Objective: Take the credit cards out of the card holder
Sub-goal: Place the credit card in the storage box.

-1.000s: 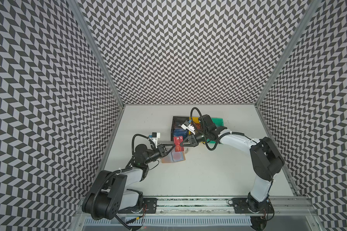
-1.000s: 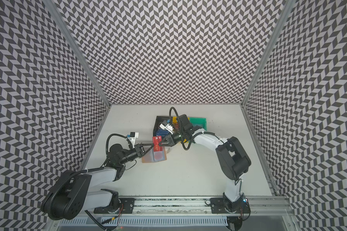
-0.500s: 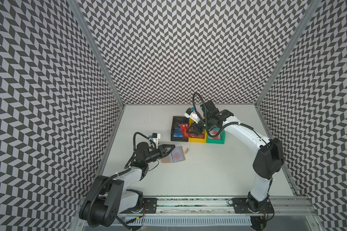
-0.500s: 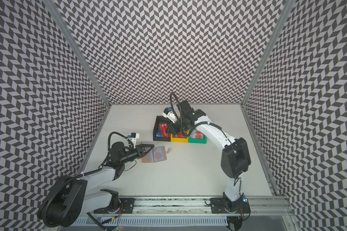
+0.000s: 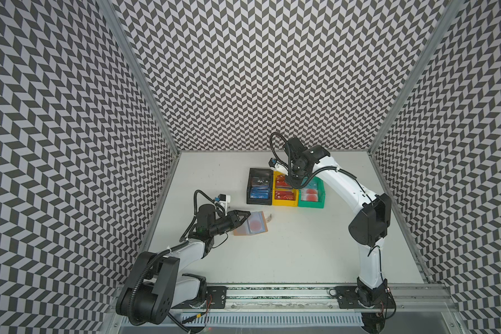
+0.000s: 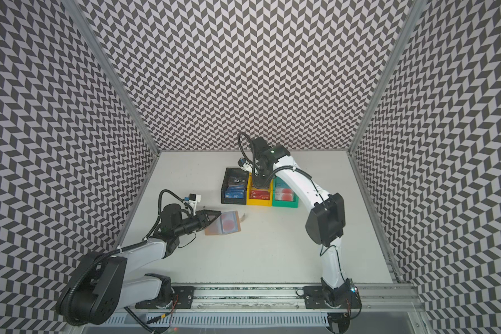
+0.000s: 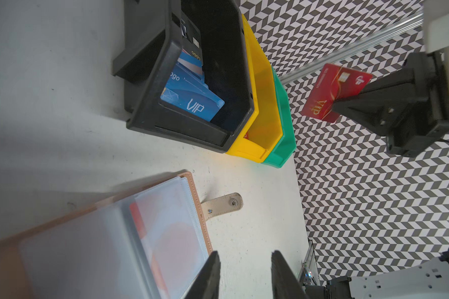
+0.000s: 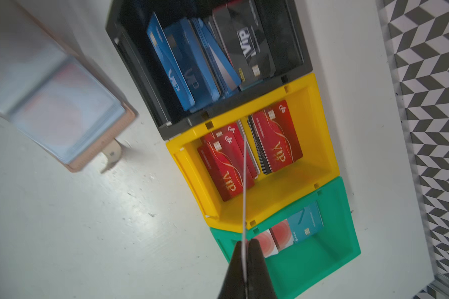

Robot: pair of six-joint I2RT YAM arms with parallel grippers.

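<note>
Right pincer [image 8: 245,242], clenched on a red card [image 7: 329,90], hangs over the yellow bin [image 8: 318,145], the card's long axis pointing into it; left pincer [image 7: 244,256], released and empty, is farther from that bin.

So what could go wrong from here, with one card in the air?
The right gripper pinches the red card by one edge above the yellow bin, near the green bin; released there, it might fall in the wrong bin.
The left gripper is open at the edge of the card holder, holding nothing; pulling the pale card could drag the holder.
</note>
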